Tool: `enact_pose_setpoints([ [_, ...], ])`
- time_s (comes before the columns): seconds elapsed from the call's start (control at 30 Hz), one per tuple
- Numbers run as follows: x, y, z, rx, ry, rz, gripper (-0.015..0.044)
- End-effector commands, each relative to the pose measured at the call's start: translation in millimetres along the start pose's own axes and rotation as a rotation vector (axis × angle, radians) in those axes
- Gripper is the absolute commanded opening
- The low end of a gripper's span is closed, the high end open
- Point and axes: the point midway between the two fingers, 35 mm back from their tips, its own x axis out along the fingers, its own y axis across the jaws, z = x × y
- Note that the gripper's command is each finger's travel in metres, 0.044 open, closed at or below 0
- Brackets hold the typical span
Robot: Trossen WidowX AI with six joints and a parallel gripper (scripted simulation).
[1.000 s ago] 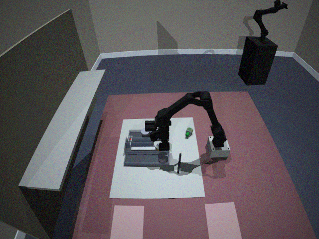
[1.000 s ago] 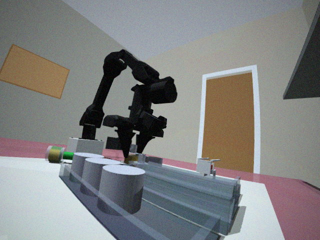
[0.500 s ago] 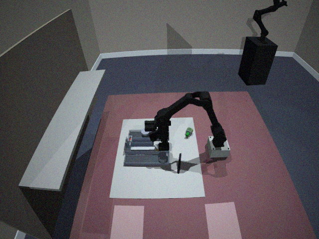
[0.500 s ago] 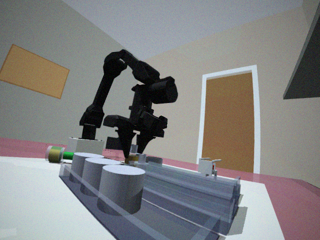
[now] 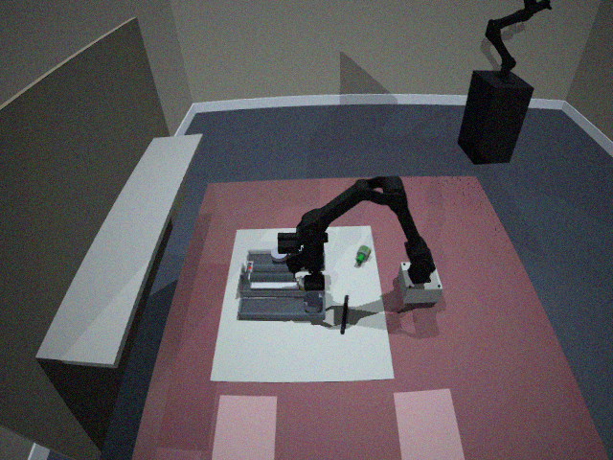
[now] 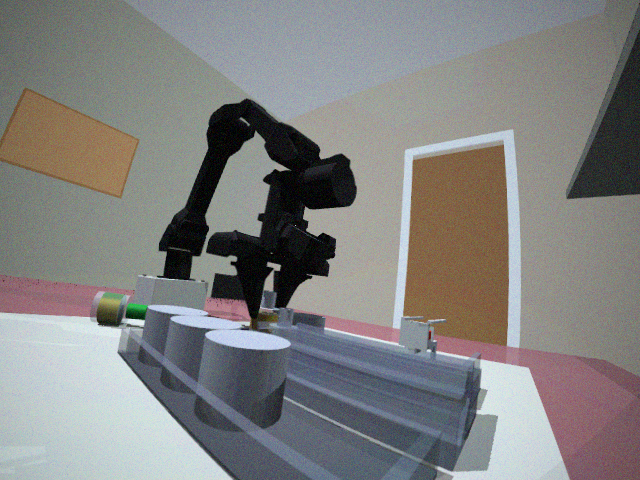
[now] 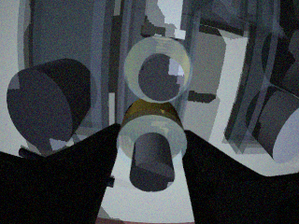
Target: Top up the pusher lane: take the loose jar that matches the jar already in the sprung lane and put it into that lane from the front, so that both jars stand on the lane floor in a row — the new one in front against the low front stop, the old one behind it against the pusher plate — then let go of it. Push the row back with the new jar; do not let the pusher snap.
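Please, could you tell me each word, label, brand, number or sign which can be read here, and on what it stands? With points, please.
None: no readable text in any view.
The green-capped jar [image 5: 363,252] [image 6: 110,308]: a coloured band, no readable letters.
The orange board [image 6: 69,142]: no writing visible.
The red mark [image 5: 249,267] [image 6: 429,334]: too small to read.

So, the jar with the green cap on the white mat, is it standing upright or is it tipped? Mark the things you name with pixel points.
Tipped: the clear jar with green cap [image 5: 363,253] [image 6: 110,308] lies on its side, its cap pointing sideways.
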Motion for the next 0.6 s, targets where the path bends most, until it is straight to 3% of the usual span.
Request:
enact_pose_setpoints([
  [0.0, 0.0, 0.2, 6.4, 0.003, -0.026, 0.002, 0.0],
  [0.57, 6.6, 0.2, 6.1, 0.003, -0.025, 0.002, 0.0],
])
